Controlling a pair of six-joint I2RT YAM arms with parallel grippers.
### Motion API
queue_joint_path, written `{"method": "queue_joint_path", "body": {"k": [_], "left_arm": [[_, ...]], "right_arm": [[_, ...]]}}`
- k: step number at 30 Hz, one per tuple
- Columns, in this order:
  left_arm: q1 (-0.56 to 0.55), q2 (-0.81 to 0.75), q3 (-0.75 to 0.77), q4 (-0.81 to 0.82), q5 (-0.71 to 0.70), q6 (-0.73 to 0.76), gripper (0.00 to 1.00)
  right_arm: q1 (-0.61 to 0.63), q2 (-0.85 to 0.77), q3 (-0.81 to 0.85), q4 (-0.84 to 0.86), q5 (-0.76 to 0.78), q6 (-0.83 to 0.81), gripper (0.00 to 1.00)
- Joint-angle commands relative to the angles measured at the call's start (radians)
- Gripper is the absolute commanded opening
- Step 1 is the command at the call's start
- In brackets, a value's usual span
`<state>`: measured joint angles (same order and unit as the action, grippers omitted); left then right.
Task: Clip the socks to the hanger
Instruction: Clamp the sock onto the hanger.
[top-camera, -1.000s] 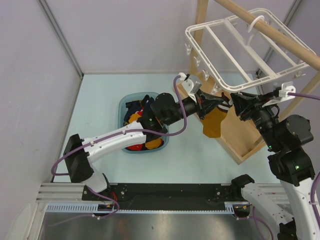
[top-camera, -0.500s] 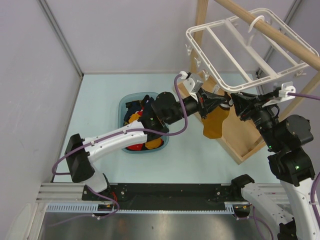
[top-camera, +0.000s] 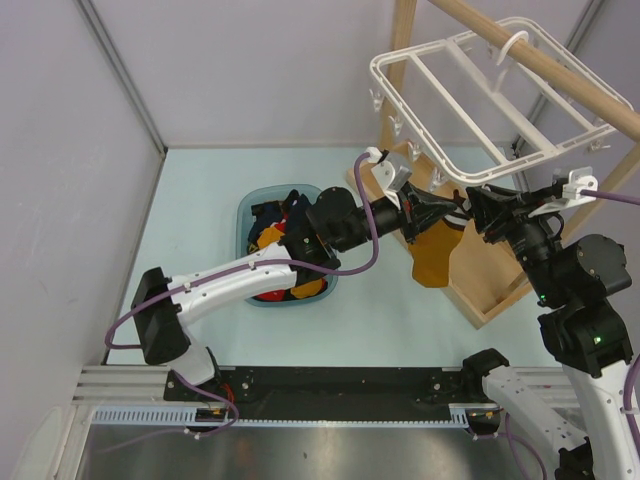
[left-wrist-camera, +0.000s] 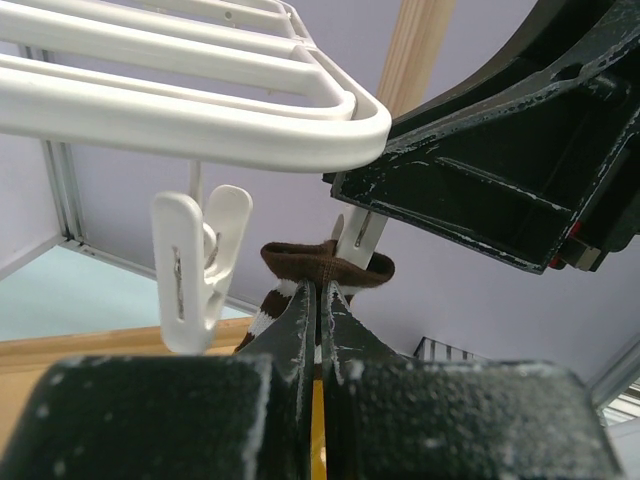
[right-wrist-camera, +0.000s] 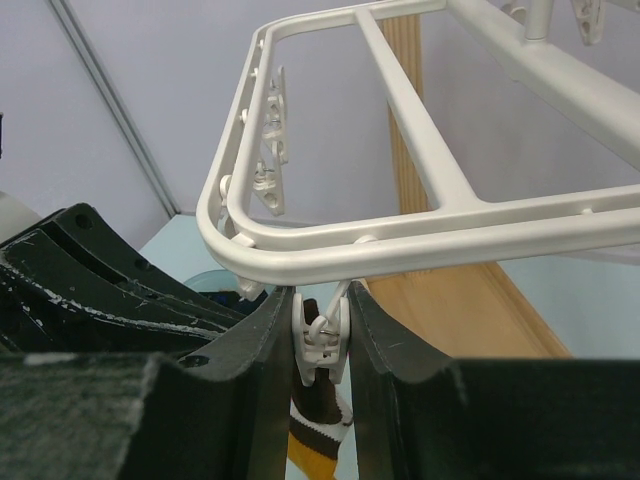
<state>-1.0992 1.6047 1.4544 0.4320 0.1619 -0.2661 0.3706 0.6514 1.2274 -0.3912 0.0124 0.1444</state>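
Note:
A mustard-yellow sock (top-camera: 432, 255) with a dark cuff (left-wrist-camera: 300, 258) striped white hangs below the white hanger (top-camera: 480, 100). My left gripper (top-camera: 445, 212) is shut on that cuff, fingertips (left-wrist-camera: 300, 300) pinching it just under the hanger's front bar (left-wrist-camera: 200, 125). My right gripper (top-camera: 470, 212) faces it, shut on a small white clip (right-wrist-camera: 320, 345) dangling from the hanger's rim (right-wrist-camera: 400, 235). The cuff (right-wrist-camera: 318, 410) sits right below and behind this clip's lower end. Whether the clip bites the fabric is hidden. Another clip (left-wrist-camera: 195, 270) hangs free to the left.
A blue basin (top-camera: 245, 215) holding navy, red and yellow socks stands under the left arm. The wooden rack (top-camera: 500, 290) with its round rod (top-camera: 560, 75) carries the hanger at the right. More clips (right-wrist-camera: 270, 150) line the hanger's left side.
Both grippers have hardly moved, and the sock is still under the hanger's corner. Both grips stay unchanged.

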Motion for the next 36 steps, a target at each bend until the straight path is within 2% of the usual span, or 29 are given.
{"method": "queue_joint_path", "body": {"k": [1, 12, 23, 26, 27, 30, 36], "left_arm": [[-0.007, -0.028, 0.029, 0.033, 0.028, -0.019, 0.0], [-0.007, -0.006, 0.057, 0.051, 0.015, -0.031, 0.0], [-0.007, -0.019, 0.043, 0.076, 0.028, -0.061, 0.0], [-0.007, -0.019, 0.038, 0.077, 0.019, -0.059, 0.01], [-0.007, -0.017, 0.038, 0.077, 0.018, -0.059, 0.02], [-0.007, -0.012, 0.038, 0.079, 0.018, -0.056, 0.08], [-0.005, -0.035, -0.005, 0.062, -0.01, -0.016, 0.29]], "right_arm": [[0.002, -0.004, 0.032, -0.008, -0.019, -0.02, 0.0], [0.004, 0.007, 0.034, -0.009, -0.109, -0.029, 0.0], [0.002, -0.004, 0.034, -0.031, -0.077, -0.039, 0.0], [0.002, -0.009, 0.034, -0.029, -0.078, -0.037, 0.1], [0.002, -0.009, 0.034, -0.029, -0.078, -0.034, 0.18], [0.002, -0.018, 0.034, -0.023, -0.08, -0.034, 0.31], [0.002, -0.044, 0.034, -0.017, -0.063, -0.032, 0.46]]}}
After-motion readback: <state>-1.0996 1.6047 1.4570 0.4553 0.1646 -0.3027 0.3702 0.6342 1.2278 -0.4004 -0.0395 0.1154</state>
